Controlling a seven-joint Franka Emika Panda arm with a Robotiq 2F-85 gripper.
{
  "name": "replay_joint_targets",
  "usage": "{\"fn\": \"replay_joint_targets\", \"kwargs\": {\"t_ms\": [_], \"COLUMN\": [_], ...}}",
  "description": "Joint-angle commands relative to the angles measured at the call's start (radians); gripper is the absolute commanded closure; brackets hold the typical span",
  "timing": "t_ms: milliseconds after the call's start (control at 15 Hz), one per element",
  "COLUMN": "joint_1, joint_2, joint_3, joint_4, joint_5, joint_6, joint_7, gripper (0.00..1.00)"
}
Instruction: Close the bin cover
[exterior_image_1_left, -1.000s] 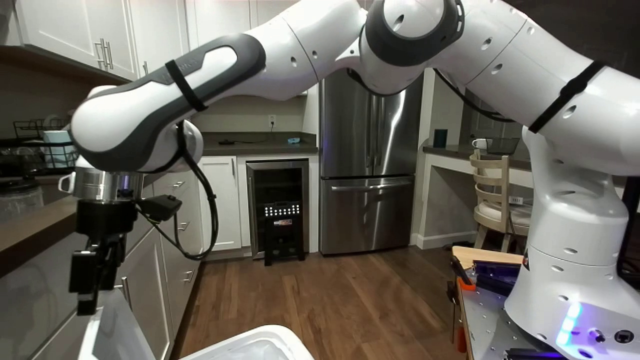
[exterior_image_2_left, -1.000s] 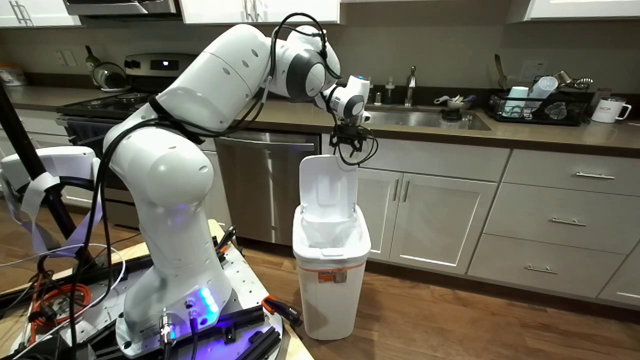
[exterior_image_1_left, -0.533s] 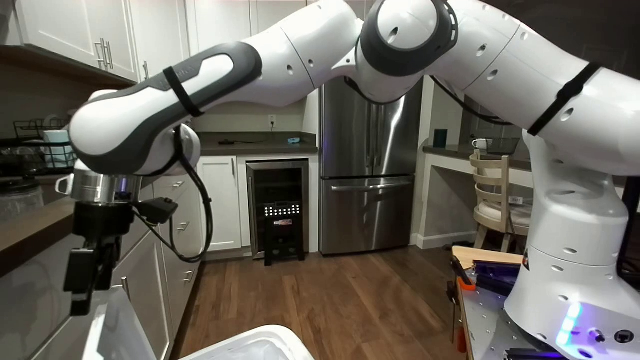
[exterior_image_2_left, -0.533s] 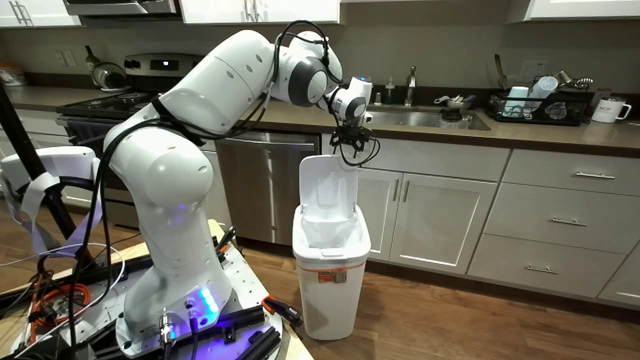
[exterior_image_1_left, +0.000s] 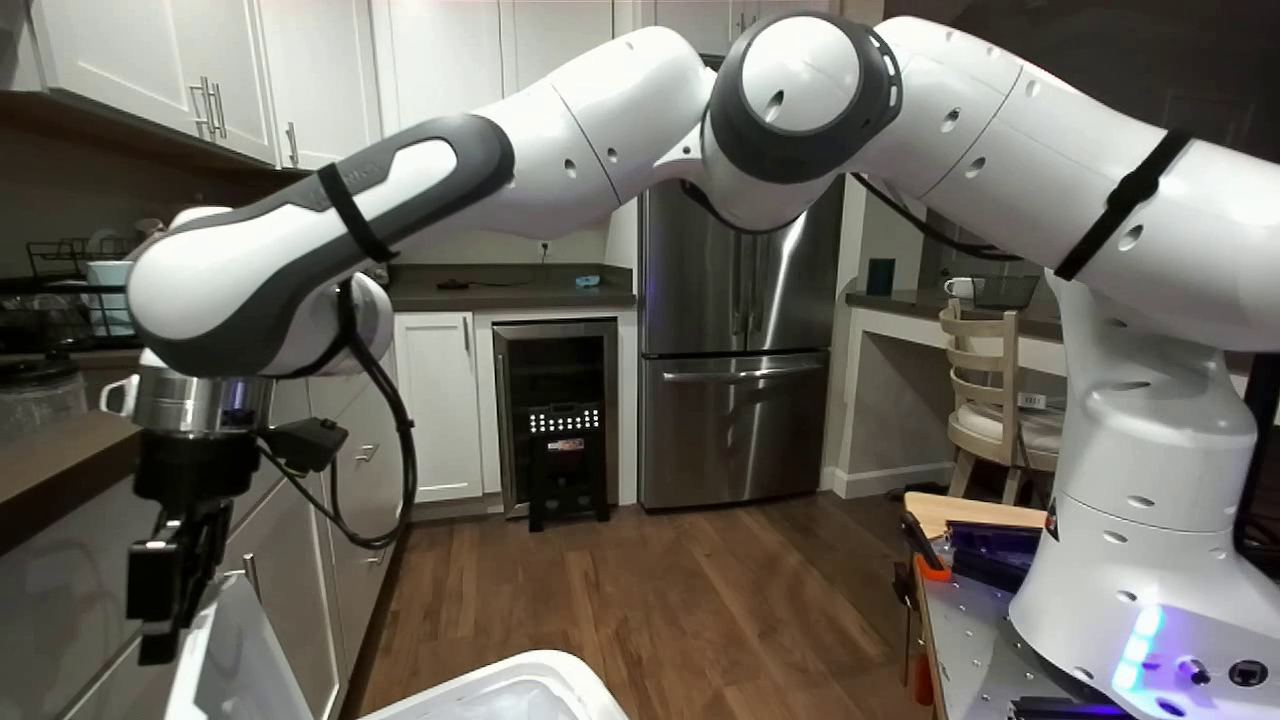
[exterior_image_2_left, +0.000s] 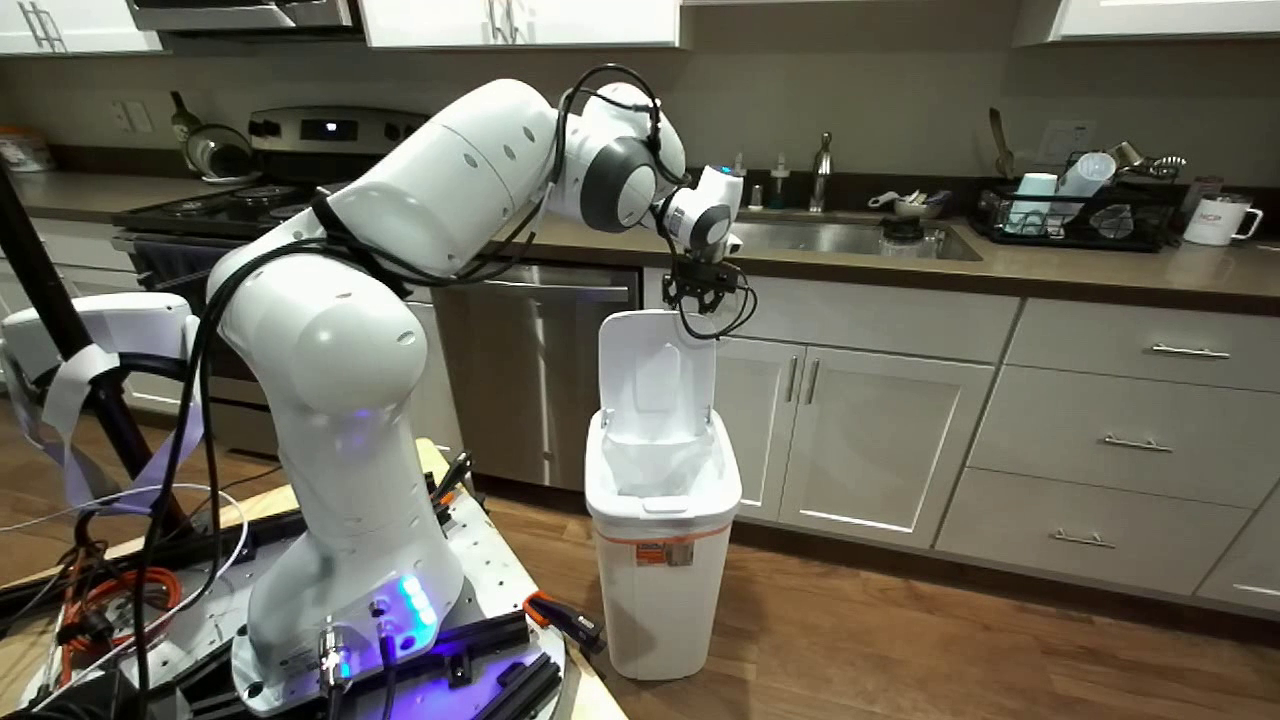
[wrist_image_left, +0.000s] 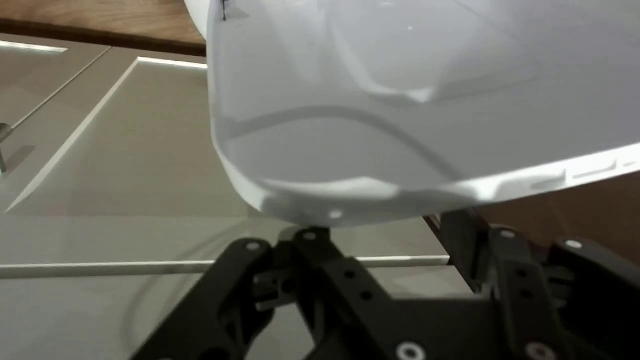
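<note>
The bin (exterior_image_2_left: 662, 600) stands on the wooden floor (exterior_image_2_left: 900, 650), right of the robot arm (exterior_image_2_left: 350, 450) in an exterior view, with white cabinets (exterior_image_2_left: 885, 440) and a dishwasher (exterior_image_2_left: 545, 390) on its far side. The cover (exterior_image_2_left: 655, 365) is up in both exterior views, rising from the bin's far edge. The hand (wrist_image_left: 384, 227) hangs at the cover's top, near its right corner, on the cabinet side. Its fingers (wrist_image_left: 325, 260) are spread apart, just beside the rim; I cannot tell whether they touch it.
</note>
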Motion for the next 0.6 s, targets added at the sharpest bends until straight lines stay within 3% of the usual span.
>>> {"fn": "replay_joint_targets", "kwargs": {"t_ms": [0, 200, 533], "joint_1": [0.006, 0.021, 0.036], "joint_2": [0.036, 0.025, 0.001], "joint_3": [0.003, -0.018, -0.065], "joint_4": [0.062, 0.073, 0.072], "joint_5": [-0.005, -0.011, -0.019], "joint_6": [-0.066, -0.189, -0.394], "joint_7": [-0.013, 0.034, 0.117], "gripper": [0.69, 0.90, 0.96]}}
